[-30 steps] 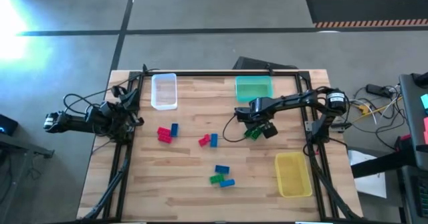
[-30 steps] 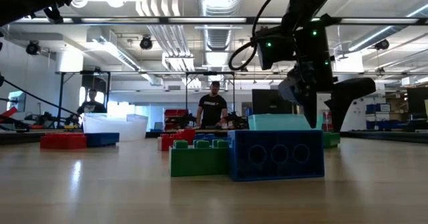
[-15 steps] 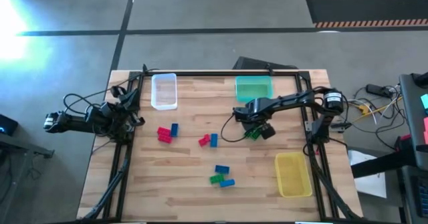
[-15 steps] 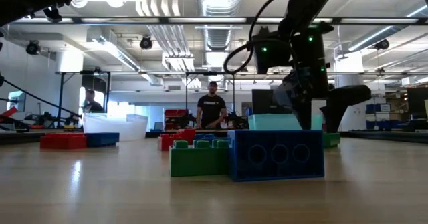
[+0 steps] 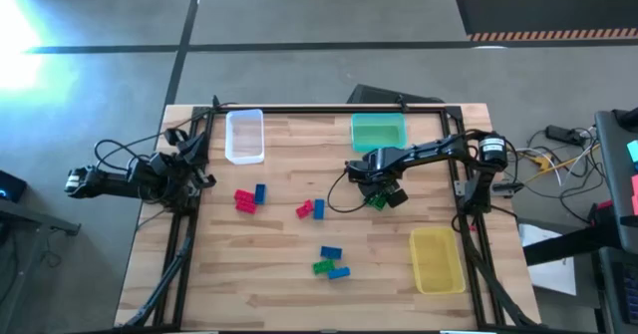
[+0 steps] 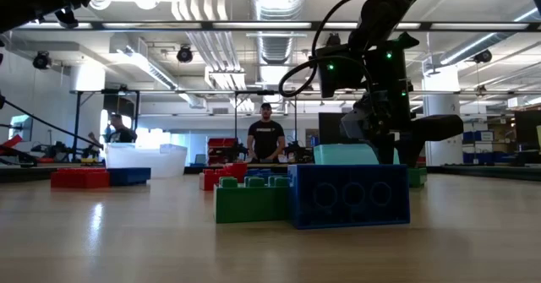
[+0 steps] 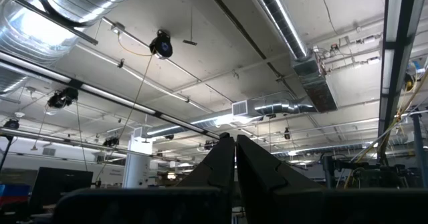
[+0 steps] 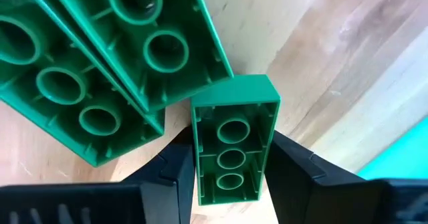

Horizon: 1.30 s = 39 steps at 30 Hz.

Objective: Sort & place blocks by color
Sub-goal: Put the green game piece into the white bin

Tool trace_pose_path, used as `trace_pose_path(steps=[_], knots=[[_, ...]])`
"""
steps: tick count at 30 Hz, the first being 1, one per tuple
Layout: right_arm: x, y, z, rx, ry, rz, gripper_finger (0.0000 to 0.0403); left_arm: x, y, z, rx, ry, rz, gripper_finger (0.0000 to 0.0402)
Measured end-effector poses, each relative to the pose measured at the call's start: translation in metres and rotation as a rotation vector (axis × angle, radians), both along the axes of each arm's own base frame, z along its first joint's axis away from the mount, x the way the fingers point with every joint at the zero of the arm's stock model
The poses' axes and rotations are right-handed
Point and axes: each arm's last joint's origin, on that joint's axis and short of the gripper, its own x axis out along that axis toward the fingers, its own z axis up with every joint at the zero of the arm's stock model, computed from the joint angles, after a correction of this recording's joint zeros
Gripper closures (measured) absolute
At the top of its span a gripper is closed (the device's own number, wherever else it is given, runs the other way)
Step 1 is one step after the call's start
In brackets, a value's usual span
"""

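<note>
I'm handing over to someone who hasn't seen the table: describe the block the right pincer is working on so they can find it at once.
Start at the teal bin on the table's far edge. Just in front of it a few green blocks lie under the right pincer. The one you want is the small green block lying hollow side up between the pincer's fingers; the bigger green blocks beside it lie outside the fingers.

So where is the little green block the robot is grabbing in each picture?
High view: the small green block lies under the right gripper, just below the teal bin.
Low view: I cannot pick it out behind the big blue block.
Left wrist view: not in it.
Right wrist view: between the fingers, open side up.
Shared landmark: the teal bin.
</note>
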Motion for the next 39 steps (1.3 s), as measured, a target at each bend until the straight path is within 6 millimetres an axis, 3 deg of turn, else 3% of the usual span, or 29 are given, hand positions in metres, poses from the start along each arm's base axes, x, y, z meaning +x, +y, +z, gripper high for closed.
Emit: trace_pose_path(steps=[5,11,17,24,28,32,39], knots=[[-0.003,-0.001,0.013,-0.054,-0.02,-0.034,0.0277,0.0,0.0,0.0,0.0,0.001,0.0,0.0402],[-0.004,-0.002,0.048,-0.106,-0.161,-0.156,0.0277,0.001,0.0,-0.001,-0.001,0.006,-0.001,0.0402],[-0.004,-0.001,0.089,-0.111,-0.476,-0.33,0.0277,0.005,0.0,-0.002,-0.002,0.034,-0.007,0.0402],[-0.003,0.002,0.125,0.038,-1.007,-0.389,0.0277,0.015,-0.004,-0.006,0.019,0.067,-0.133,0.0402],[0.001,0.004,0.128,0.16,-1.333,-0.372,0.0277,0.023,-0.006,-0.01,0.008,0.1,-0.226,0.0402],[0.005,0.005,0.12,0.26,-1.601,-0.345,0.0277,0.032,-0.007,-0.015,-0.018,0.148,-0.281,0.0402],[0.022,0.003,0.096,0.386,-1.829,-0.408,0.0277,0.048,-0.009,-0.009,-0.106,0.174,-0.351,0.0402]])
